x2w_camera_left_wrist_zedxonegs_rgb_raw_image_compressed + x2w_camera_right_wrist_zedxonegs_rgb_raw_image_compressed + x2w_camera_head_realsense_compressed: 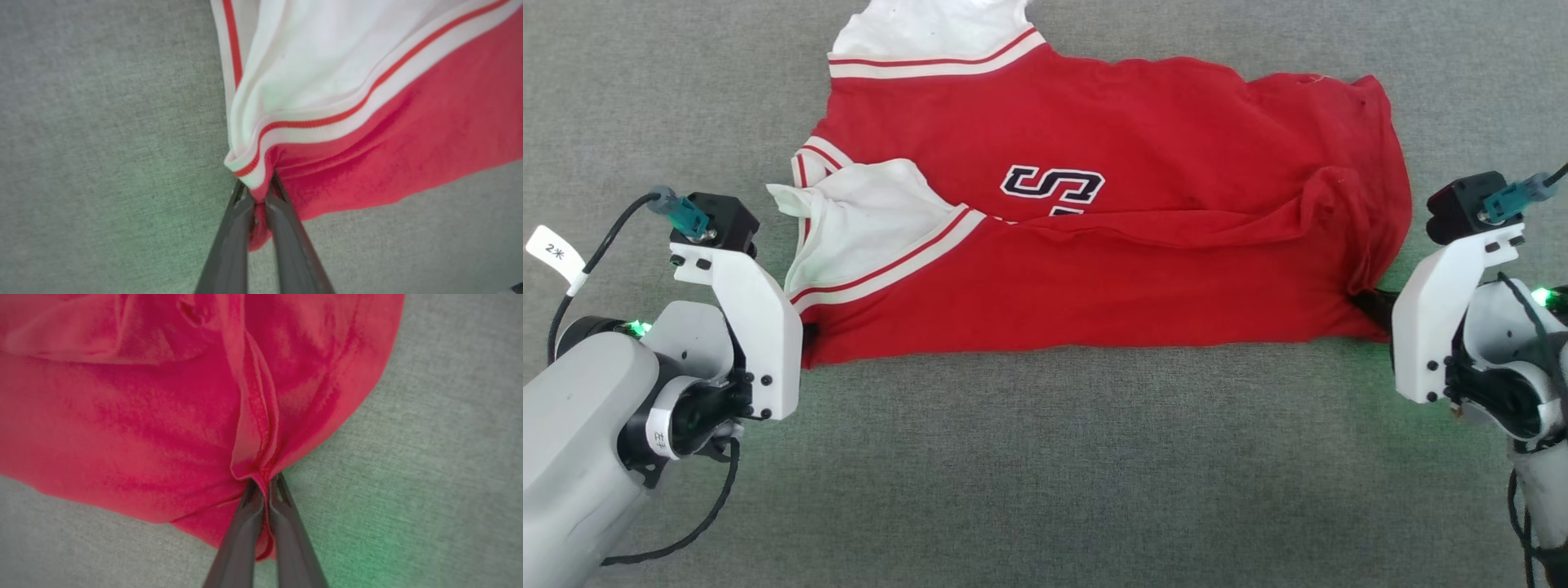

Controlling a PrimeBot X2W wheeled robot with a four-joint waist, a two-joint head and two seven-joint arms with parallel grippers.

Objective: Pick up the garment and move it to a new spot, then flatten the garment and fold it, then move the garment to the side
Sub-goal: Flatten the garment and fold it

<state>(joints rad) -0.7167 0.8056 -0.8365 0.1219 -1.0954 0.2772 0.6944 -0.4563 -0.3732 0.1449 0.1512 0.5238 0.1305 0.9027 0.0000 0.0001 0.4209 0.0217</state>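
Pinching the garment (pixel 1111 278) at its two near corners, the left gripper (pixel 258 195) and the right gripper (pixel 264 485) are both closed tight on the cloth. The garment lies half-folded on the far part of the grey surface (pixel 1045 465). This seems to be the folding step. Next, both arms must pull the garment evenly toward the near side.

The garment (pixel 1143 269), a red T-shirt with white sleeves and striped trim, lies sideways on the grey surface (pixel 1045 457), folded lengthwise. Its near half partly covers the black lettering (pixel 1052 183). Both near corners are bunched.
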